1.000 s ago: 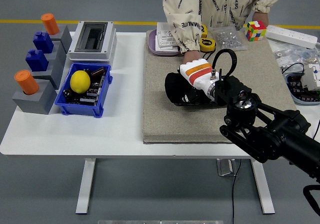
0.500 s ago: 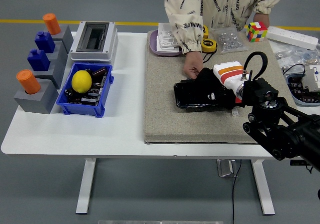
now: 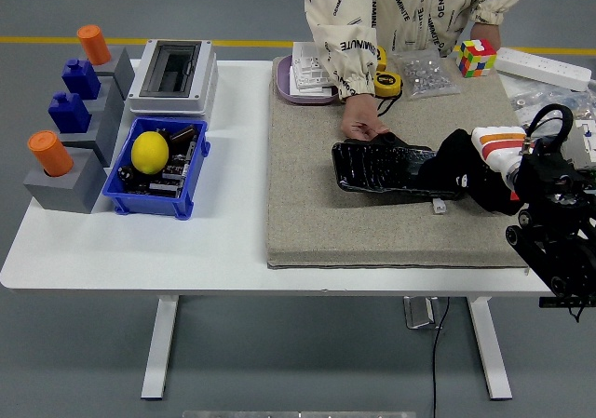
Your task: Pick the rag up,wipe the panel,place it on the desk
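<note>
A glossy black panel (image 3: 377,167) lies flat on the beige mat (image 3: 317,213) in the middle of the table. My right hand (image 3: 494,148), in a white glove with orange stripes, sits at the panel's right end, shut on a black rag (image 3: 458,165) bunched under it. The rag overlaps the panel's right edge. At the panel's far left corner a person's hand (image 3: 358,123) rests on it and holds it down. My left arm does not show.
A small white piece (image 3: 439,207) lies on the mat just in front of the panel. A blue bin (image 3: 154,199) with a lemon (image 3: 149,152), a grey switch box (image 3: 172,69) and grey blocks (image 3: 65,181) stand at the left. A Rubik's cube (image 3: 475,57) and tape measure (image 3: 386,83) sit at the back.
My right hand has slid to the right along the panel with the rag, uncovering most of the panel. The person's hand has stayed at the panel's far left corner.
</note>
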You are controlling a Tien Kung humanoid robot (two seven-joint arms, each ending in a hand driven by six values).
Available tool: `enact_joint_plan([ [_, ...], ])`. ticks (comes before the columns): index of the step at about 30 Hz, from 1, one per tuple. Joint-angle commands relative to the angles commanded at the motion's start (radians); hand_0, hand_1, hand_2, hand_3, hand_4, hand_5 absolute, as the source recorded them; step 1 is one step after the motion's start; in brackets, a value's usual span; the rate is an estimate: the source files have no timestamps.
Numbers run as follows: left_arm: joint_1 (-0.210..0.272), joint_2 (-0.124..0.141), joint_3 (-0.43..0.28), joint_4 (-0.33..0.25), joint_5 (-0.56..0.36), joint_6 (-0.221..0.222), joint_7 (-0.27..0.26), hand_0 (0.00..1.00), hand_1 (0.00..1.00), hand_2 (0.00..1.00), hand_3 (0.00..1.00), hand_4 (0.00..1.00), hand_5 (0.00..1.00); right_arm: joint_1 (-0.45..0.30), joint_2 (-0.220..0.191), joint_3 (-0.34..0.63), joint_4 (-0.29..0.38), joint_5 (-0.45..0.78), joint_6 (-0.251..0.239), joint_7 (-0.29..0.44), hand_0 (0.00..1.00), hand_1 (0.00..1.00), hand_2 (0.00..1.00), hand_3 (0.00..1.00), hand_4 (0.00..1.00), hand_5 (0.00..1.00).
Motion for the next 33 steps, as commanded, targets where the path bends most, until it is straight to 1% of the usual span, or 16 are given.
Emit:
enact_joint_plan([
  [15,0.000,0.002,0.015,0.000,-0.007,-0.001,-0.004,0.650,0.696,0.742,0.566,0.598,0.474,-0.022,-0.043,0.074,0.012,-0.015,0.000,-0.001,0.289,0.391,0.456,0.465,0.998,0.257],
  [20,0.005,0.003,0.008,0.000,0.000,-0.001,-0.001,0.650,0.696,0.741,0.565,0.598,0.473,-0.033,-0.060,0.103,0.014,-0.021,0.000,-0.002,0.289,0.392,0.455,0.464,0.998,0.258],
  [25,0.006,0.003,0.004,0.000,0.003,-0.001,0.000,0.651,0.696,0.741,0.565,0.598,0.474,-0.033,-0.066,0.115,0.018,-0.024,0.000,-0.003,0.290,0.392,0.455,0.464,0.998,0.259],
  [33,0.002,0.001,0.008,0.000,-0.001,-0.002,-0.003,0.650,0.696,0.741,0.565,0.598,0.474,-0.036,-0.065,0.122,0.030,-0.023,0.002,-0.006,0.290,0.391,0.455,0.464,0.998,0.260],
])
